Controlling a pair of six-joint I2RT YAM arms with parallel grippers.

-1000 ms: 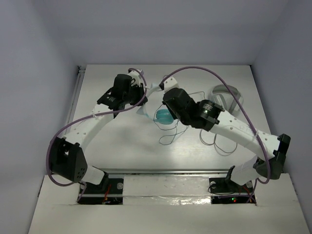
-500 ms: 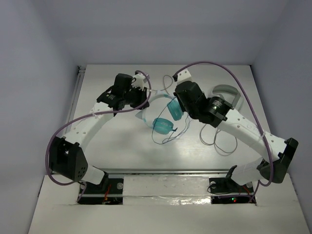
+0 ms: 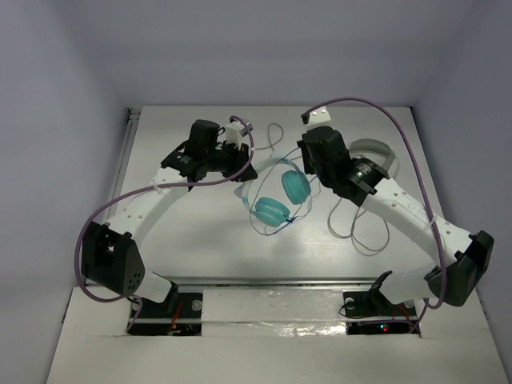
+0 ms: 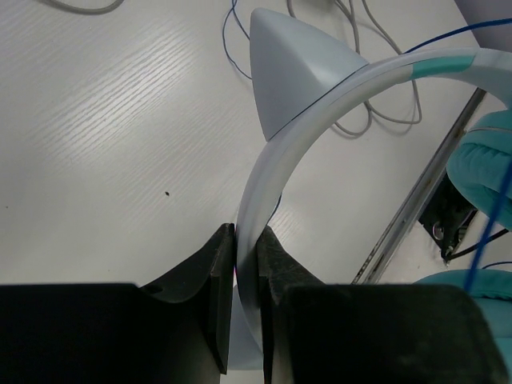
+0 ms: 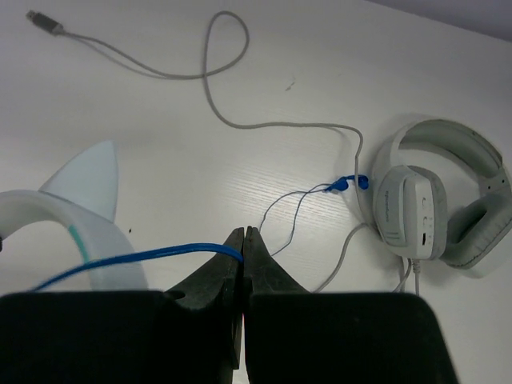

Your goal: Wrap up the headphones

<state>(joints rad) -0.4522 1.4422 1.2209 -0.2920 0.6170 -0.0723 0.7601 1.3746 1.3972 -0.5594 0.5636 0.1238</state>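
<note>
The over-ear headphones with round teal cups (image 3: 272,211) lie left of the grey-white headphones (image 5: 432,204). The left gripper (image 4: 246,240) is clamped on the curved white headband (image 4: 270,158). The right gripper (image 5: 242,240) is pinched onto the thin blue cable (image 5: 144,256).

Headphones (image 3: 272,211): teal cups, white band, blue cable (image 5: 136,258). Table (image 3: 200,240): white woodgrain.

Top view: bright, even light from above. The white table (image 3: 200,240) is almost blown out and the walls are dimmer, blue-grey. Soft-edged shadows lie on the table left and right of the headphones (image 3: 272,211), under the arms. Wrist views: the table grain beyond the headphones is sharp, and their headband is soft near the lens. The left gripper (image 4: 246,234) and right gripper (image 5: 243,234) are underexposed, black and detailless.
</note>
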